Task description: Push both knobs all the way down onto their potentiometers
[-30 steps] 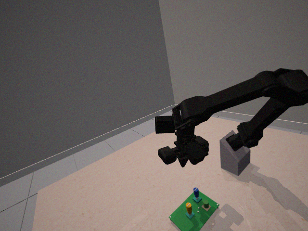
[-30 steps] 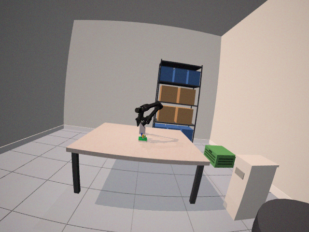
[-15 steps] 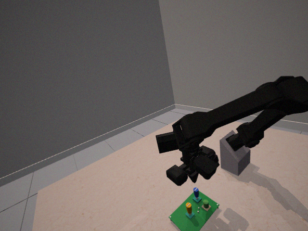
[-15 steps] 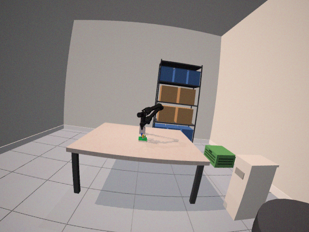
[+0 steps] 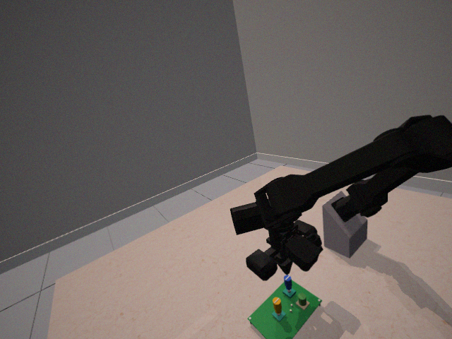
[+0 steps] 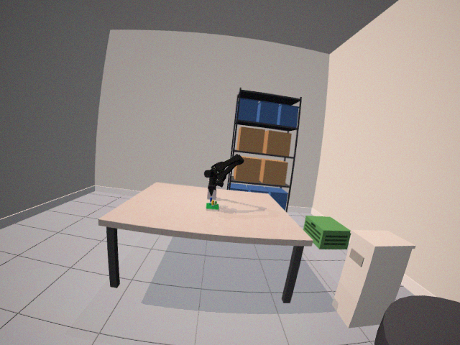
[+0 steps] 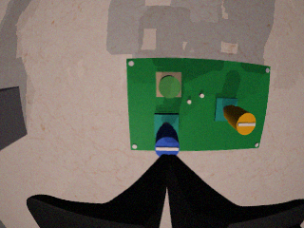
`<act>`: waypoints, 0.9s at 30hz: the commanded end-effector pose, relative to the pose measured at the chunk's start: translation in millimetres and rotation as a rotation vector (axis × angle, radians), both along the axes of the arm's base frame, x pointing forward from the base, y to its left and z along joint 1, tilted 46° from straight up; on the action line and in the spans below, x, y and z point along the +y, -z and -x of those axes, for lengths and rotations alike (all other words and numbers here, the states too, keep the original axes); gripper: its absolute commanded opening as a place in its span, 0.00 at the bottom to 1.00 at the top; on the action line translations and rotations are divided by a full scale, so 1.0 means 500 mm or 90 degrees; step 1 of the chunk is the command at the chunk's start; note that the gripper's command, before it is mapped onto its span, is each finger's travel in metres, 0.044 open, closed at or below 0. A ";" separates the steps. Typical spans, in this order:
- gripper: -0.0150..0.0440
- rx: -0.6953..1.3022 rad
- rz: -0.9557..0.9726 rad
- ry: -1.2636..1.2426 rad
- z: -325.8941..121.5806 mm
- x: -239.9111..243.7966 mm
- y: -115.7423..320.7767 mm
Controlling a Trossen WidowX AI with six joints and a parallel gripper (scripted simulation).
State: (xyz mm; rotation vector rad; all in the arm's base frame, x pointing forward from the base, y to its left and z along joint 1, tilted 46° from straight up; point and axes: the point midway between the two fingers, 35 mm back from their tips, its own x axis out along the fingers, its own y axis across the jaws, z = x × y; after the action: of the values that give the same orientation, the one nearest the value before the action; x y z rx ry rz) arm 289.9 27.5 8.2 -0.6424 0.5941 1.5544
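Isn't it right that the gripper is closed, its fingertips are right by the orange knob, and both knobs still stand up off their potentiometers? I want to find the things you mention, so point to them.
The knob is wrong: the wrist view shows the closed gripper's (image 7: 167, 157) fingertips by the blue knob (image 7: 167, 146).

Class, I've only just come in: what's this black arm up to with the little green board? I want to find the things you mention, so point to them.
The arm has its pincer (image 5: 287, 273) (image 6: 211, 194) (image 7: 167, 160) shut on nothing, with the tips just above or at the blue knob (image 5: 287, 281) (image 7: 167, 146); contact is unclear. The blue knob and the orange knob (image 5: 277, 304) (image 7: 246, 123) both stand tall on the green circuit board (image 5: 260, 318) (image 6: 212, 208) (image 7: 199, 135), neither pushed down. It is probably about to press the blue one.
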 end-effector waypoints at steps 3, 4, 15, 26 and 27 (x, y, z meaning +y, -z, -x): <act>0.25 0.002 -0.004 0.004 0.002 0.015 0.015; 0.25 0.002 -0.004 0.004 0.002 0.016 0.016; 0.25 0.002 -0.004 0.004 0.002 0.016 0.015; 0.25 0.002 -0.004 0.004 0.002 0.020 0.019; 0.25 0.002 -0.004 0.004 0.002 0.020 0.020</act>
State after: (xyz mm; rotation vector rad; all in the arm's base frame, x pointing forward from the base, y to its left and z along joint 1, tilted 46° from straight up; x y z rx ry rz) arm 288.3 36.6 -1.1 -0.6390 0.5950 1.5546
